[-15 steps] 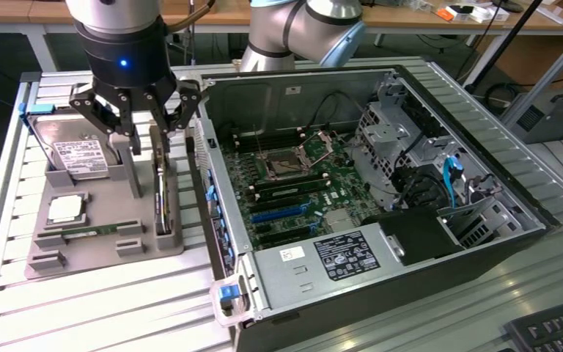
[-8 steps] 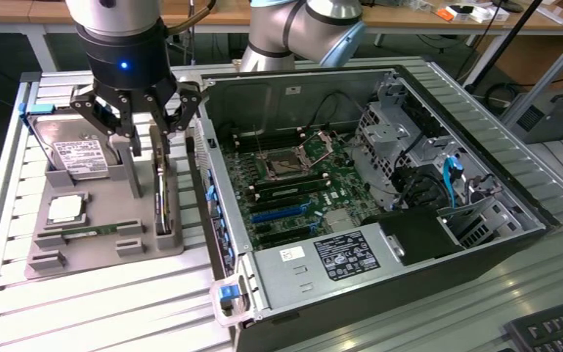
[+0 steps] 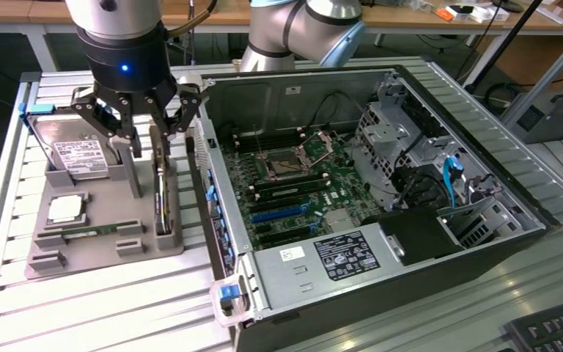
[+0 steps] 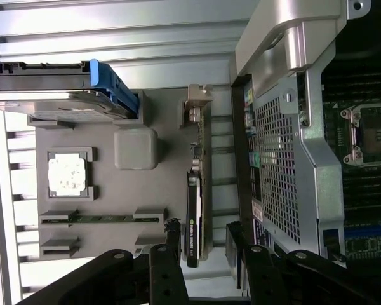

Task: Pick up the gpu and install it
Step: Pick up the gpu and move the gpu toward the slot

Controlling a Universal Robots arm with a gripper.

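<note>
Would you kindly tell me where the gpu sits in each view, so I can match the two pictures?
Exterior view: the gpu stands on edge in the grey tray's slot nearest the case, towards the exterior view's left.
Wrist view: it stands on edge between the CPU and the case wall.
Shared landmark: the hard drive in the same tray.

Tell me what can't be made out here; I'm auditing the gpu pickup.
- gpu, exterior view: its upper end is hidden behind the open jaws.
- gpu, wrist view: neither end is covered by the jaws.
- Motherboard slots, exterior view: too small to tell which fits the card.
- Hard drive, wrist view: cut off by the picture's edge.
</note>
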